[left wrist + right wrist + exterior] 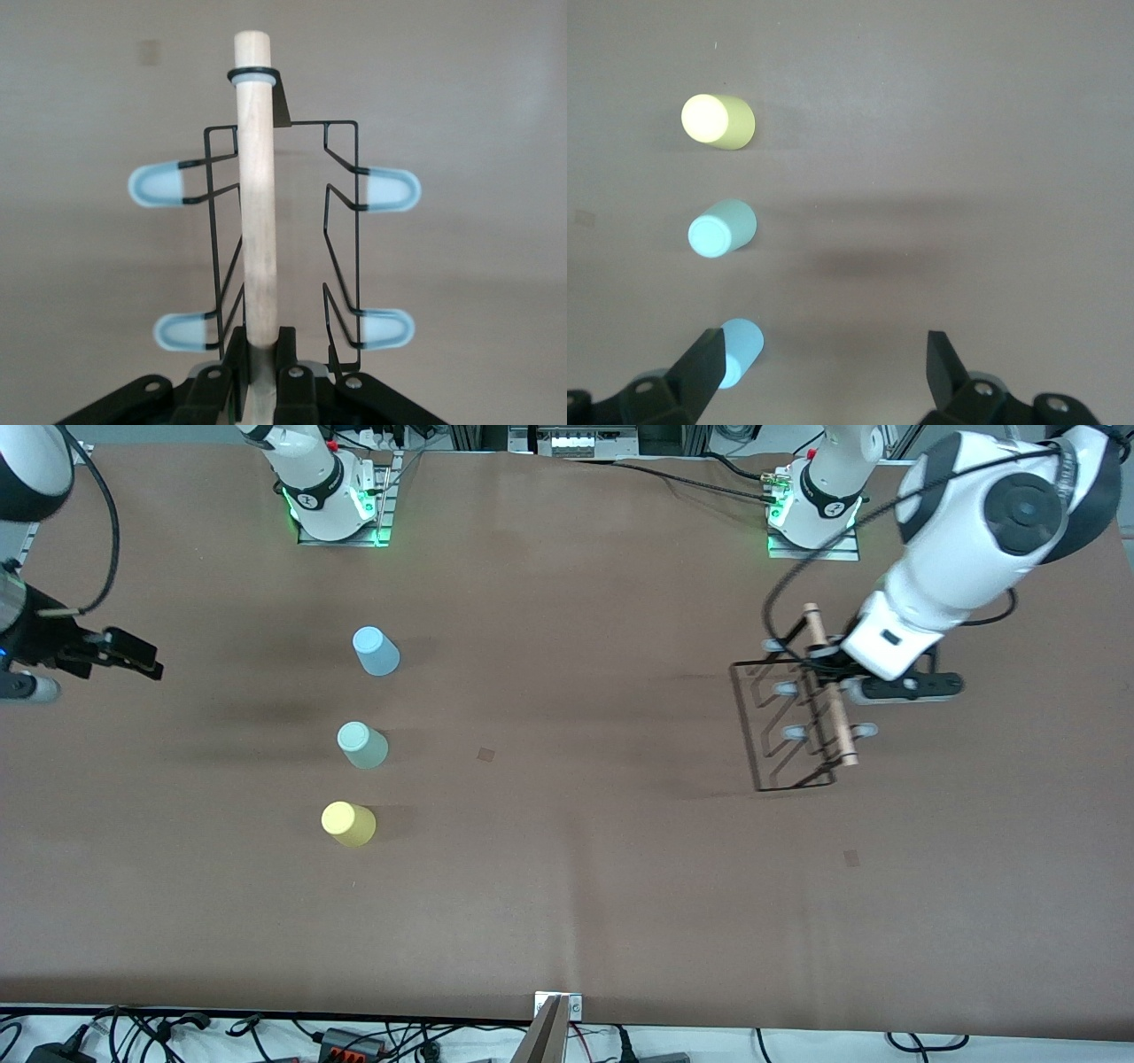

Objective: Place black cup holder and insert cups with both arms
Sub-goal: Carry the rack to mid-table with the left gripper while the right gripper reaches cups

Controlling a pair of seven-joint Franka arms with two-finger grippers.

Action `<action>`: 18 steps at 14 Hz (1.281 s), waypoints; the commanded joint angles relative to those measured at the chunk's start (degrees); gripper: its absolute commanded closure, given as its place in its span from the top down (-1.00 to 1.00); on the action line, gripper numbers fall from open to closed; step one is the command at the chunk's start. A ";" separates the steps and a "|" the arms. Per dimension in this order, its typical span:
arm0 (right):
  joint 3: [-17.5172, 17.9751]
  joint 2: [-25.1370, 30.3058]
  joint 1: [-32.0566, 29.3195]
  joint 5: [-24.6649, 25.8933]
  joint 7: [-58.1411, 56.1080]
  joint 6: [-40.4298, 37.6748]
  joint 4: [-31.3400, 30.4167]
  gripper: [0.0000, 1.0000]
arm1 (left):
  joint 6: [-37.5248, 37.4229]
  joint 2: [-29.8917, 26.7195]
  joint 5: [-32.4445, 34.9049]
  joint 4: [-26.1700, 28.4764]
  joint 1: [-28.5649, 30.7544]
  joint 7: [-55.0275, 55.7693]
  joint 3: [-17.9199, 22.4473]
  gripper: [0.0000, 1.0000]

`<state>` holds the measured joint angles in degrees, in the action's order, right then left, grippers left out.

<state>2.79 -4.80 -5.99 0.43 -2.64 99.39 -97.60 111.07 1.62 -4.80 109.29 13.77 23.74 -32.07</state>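
Note:
The black cup holder [788, 726] is at the left arm's end of the table. My left gripper [833, 676] is shut on its wooden rod handle [257, 177], near the middle of the rod. Light-blue-tipped pegs [157, 186] stick out on both sides. I cannot tell whether its wire base touches the table. Three cups stand upside down in a row: light blue [376, 651], pale green [361, 745] and yellow [348, 823] nearest the front camera. My right gripper [142, 657] hangs open and empty toward the right arm's end, apart from the cups. The right wrist view shows the blue cup [740, 350] by one finger.
The brown table cover [567, 886] has two small dark square marks [485, 754] [851, 857]. Both arm bases [337, 496] [815, 509] stand along the edge farthest from the front camera. Cables and a bracket [556, 1019] lie at the near edge.

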 commanded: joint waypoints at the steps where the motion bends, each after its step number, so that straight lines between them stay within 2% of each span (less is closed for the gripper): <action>1: 0.64 -3.36 0.97 -0.26 -0.09 1.95 0.48 1.00 | -1.30 9.44 1.18 -10.04 -3.64 6.75 -3.44 -0.98; 3: 0.64 -5.64 3.08 0.18 -0.09 3.26 1.27 1.00 | -1.03 16.19 5.31 -16.44 -10.40 8.94 -3.44 -0.98; 5: 0.64 -9.32 3.18 -0.34 -0.09 4.23 2.59 1.00 | -0.68 22.43 8.81 -21.63 -16.73 17.70 -2.83 -0.98; 7: 0.64 -13.37 5.19 -0.43 -0.09 4.93 4.08 1.00 | -0.59 29.11 15.75 -28.13 -22.09 23.87 -2.74 -0.98; 10: 0.64 -15.49 7.83 -0.08 -0.09 7.04 3.82 1.00 | -0.42 36.42 20.70 -34.82 -27.82 28.46 -2.48 -0.98; 12: 0.64 -17.95 8.97 -0.52 0.26 9.41 3.82 1.00 | 2.72 38.89 21.14 -36.16 -30.02 28.99 -2.13 -0.98; 15: 0.64 -19.89 11.44 -0.70 4.56 10.30 3.82 1.00 | 5.99 40.13 21.06 -36.16 -33.71 29.35 1.47 -0.98; 18: 0.73 -21.38 11.79 -2.89 5.19 10.92 3.73 1.00 | 8.80 41.89 21.14 -36.07 -35.91 31.36 2.09 -0.98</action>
<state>3.55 -24.96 5.71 -0.71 1.83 110.10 -95.07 119.27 42.11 15.08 75.82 -20.02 53.15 -30.80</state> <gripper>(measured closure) 0.000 0.841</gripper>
